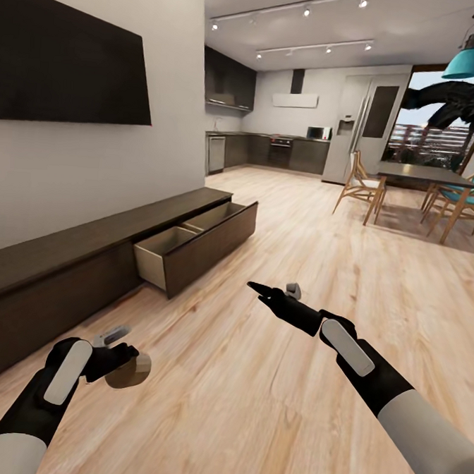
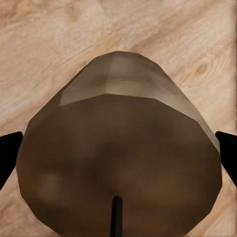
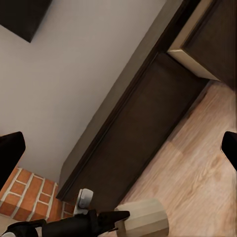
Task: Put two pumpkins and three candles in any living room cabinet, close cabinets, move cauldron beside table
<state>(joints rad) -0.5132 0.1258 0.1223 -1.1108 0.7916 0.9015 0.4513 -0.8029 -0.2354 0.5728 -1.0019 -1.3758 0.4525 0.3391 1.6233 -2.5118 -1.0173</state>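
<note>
1. While the left gripper (image 1: 126, 362) is clamped on a candle (image 1: 130, 371) low at the near left, above the floor (image 1: 267, 409), that candle is not yet in the cabinet (image 1: 87, 255); the left wrist view shows the candle (image 2: 121, 158) between the dark fingertips (image 2: 10, 153).
2. The cabinet runs along the left wall, with one drawer (image 1: 194, 244) pulled open at its far end, so stowing and closing are still to come, I judge.
3. The right gripper (image 1: 261, 290) reaches out mid-scene, holding nothing; its fingers are spread wide apart.
4. The pumpkins, other candles and cauldron are not accounted for here.
5. No brand, label or writing can be read.
</note>
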